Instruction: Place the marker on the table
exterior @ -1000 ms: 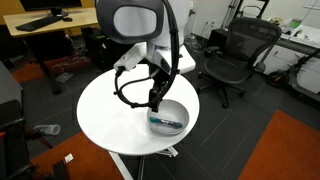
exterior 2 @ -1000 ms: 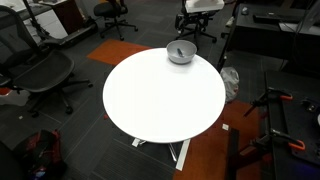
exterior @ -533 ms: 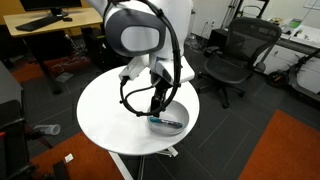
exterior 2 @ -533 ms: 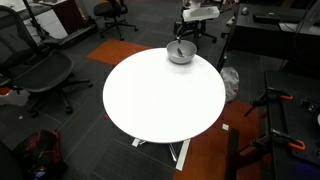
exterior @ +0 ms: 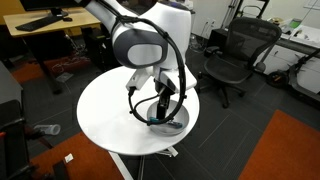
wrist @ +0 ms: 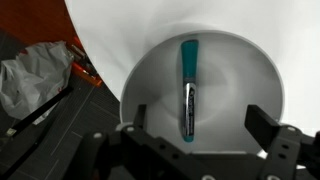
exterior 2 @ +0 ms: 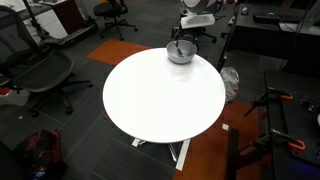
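The teal-green marker (wrist: 188, 90) lies flat in the round silver-grey bowl (wrist: 150, 80) on the round white table (exterior: 110, 115). In the wrist view my gripper (wrist: 200, 125) is open directly above the bowl, one finger on each side of the marker's near end, not touching it. In both exterior views the gripper (exterior: 163, 105) hangs over the bowl (exterior: 172, 122) at the table's edge; the bowl also shows with the gripper above it (exterior 2: 180, 52). The marker itself can be made out in exterior view 1.
Black office chairs (exterior: 235, 60) stand near the table, another one (exterior 2: 35, 70) on the far side. Wooden desks (exterior: 45, 30) stand at the back. A crumpled grey bag (wrist: 35, 80) lies on the dark floor beside the table. Orange carpet (exterior: 290, 145) borders the floor.
The arm has come down toward the bowl, so the open gripper now sits low over the marker. Bowl and marker have not moved.
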Robot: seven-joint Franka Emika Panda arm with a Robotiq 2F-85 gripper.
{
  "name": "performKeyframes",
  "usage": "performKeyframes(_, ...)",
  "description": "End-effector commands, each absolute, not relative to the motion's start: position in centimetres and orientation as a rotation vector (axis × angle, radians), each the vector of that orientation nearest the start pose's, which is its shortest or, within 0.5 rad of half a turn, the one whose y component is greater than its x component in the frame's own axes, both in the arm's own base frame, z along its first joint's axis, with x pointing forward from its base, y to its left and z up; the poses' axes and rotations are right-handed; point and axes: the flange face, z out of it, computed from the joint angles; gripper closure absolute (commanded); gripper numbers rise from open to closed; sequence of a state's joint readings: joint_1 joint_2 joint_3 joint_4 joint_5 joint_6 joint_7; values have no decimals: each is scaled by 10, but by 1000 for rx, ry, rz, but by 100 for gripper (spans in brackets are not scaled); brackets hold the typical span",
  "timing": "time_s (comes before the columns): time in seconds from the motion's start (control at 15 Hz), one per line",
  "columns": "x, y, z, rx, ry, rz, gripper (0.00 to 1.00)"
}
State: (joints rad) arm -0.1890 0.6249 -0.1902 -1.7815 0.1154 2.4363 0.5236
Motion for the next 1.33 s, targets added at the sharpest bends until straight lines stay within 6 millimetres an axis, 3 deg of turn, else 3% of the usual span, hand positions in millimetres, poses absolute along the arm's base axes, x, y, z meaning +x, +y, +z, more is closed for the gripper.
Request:
performKeyframes(0.0,633,-247,204,-2812,1416,-93,0)
performKeyframes(0.6,650,-269,174,-2784,1421,-64,0)
performKeyframes(1.27,658,-267,150,-2787,1398,-18,0)
